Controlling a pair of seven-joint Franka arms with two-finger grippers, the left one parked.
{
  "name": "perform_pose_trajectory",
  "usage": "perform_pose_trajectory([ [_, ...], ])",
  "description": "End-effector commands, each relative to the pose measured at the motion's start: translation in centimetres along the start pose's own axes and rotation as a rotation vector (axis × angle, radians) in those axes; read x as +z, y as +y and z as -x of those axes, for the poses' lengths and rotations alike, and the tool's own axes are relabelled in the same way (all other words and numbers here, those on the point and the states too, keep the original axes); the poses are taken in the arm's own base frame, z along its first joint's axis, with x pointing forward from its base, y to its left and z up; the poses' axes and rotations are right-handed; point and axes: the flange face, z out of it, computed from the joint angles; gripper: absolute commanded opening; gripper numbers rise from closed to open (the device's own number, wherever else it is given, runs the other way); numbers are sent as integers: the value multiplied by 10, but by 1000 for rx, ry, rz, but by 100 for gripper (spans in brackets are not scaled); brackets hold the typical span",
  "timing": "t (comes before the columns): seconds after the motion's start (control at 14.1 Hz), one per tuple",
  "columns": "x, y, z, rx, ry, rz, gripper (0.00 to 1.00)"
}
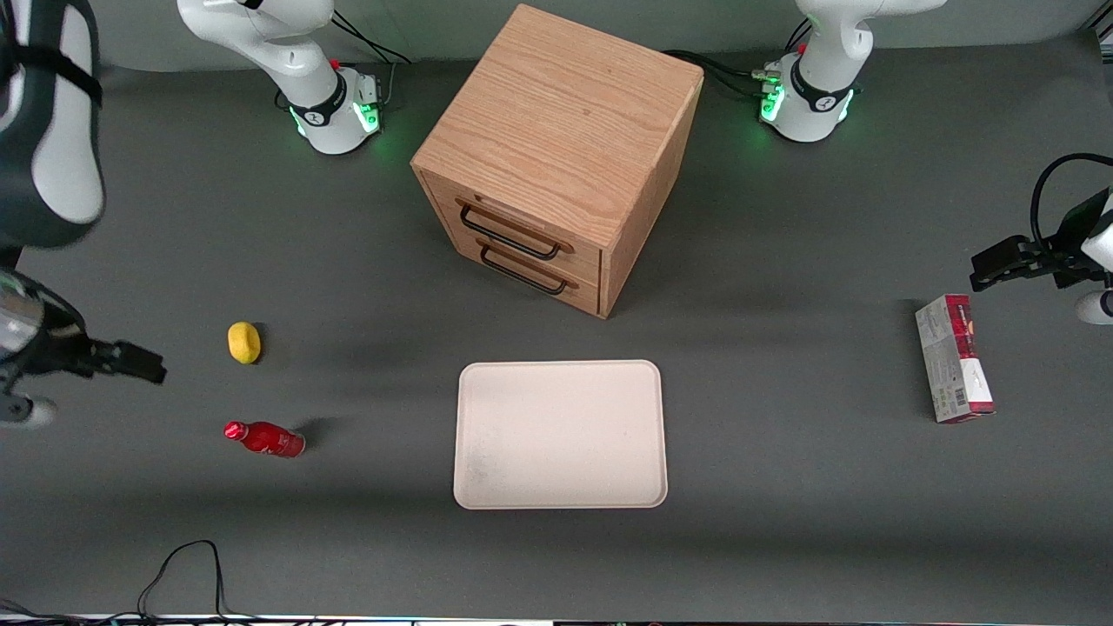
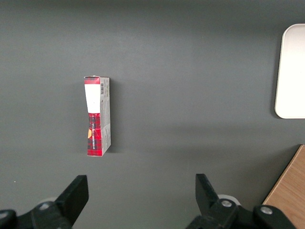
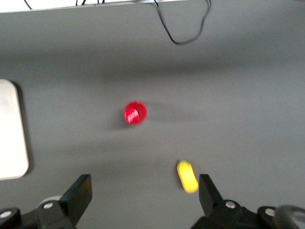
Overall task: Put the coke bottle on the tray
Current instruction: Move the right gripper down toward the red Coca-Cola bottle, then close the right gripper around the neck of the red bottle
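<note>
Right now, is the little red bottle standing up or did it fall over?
Standing up. The right wrist view looks straight down on the coke bottle and shows only its round top. The gripper hangs above it, fingers open.

You're looking at a dark grey table under even light, with a wooden two-drawer cabinet on it and black cables trailing along its near edge

Red bottle upright on surface, well apart from cream tray; claw open above.
</note>
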Motion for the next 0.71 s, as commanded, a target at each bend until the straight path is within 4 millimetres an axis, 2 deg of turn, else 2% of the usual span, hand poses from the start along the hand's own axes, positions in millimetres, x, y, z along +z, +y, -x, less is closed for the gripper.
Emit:
perform_pose_trajectory([
  [0.0, 36, -11, -32, -6, 51, -57, 99],
  [0.21, 96, -20, -40, -6, 19, -89, 98],
  [0.28, 107, -25, -38, -7, 22, -103, 98],
  [0.42, 137, -19, -27, -11, 2, -103, 96],
  [0.64, 164, -17, -15, -10, 19, -101, 97],
])
